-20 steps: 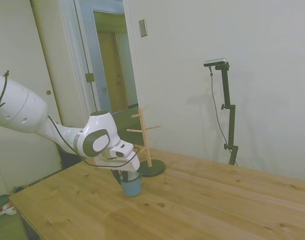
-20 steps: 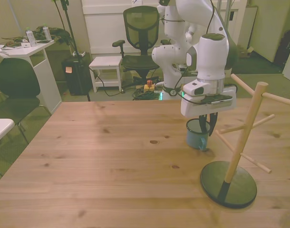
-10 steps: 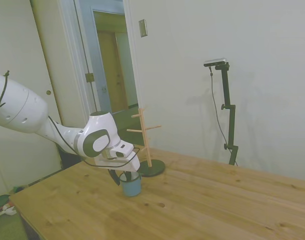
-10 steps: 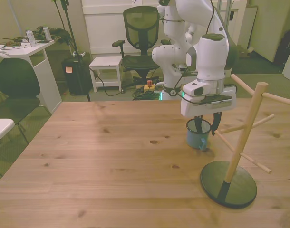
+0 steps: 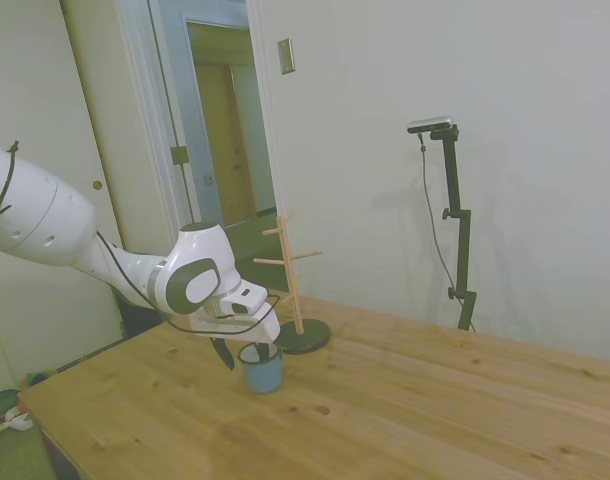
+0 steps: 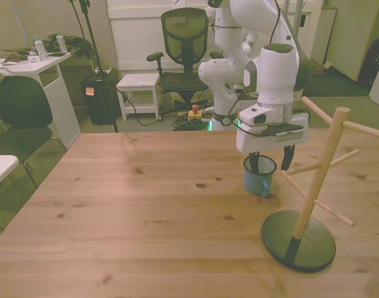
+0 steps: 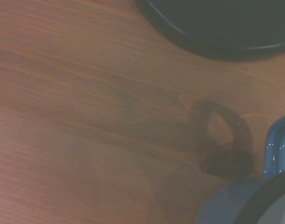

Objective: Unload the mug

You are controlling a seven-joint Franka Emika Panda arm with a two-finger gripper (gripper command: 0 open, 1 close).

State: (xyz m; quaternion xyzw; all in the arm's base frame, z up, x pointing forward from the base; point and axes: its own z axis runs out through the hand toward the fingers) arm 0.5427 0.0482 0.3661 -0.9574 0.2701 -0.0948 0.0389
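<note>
The light-blue mug (image 6: 258, 180) stands upright on the wooden table (image 6: 146, 217), a little way from the peg stand. My gripper (image 6: 271, 161) hangs right above it and is open. One finger dips at the mug's mouth and the other stands clear of the wall, toward the front view's right. From the side, the mug (image 5: 262, 371) sits under the gripper (image 5: 243, 352), whose fingers are spread wide. The wrist view catches the mug's rim and wall (image 7: 236, 207) and its blue handle (image 7: 275, 149).
The wooden peg stand (image 6: 319, 177) with a black round base (image 6: 298, 242) stands at the front view's right, with pegs reaching toward the gripper. It is behind the mug in the side view (image 5: 295, 290). An office chair (image 6: 183, 43) and a desk (image 6: 28, 65) lie beyond the table.
The fingers, shut on the mug's rim a second ago, have spread apart and let it go. The mug has stayed in place on the table.
</note>
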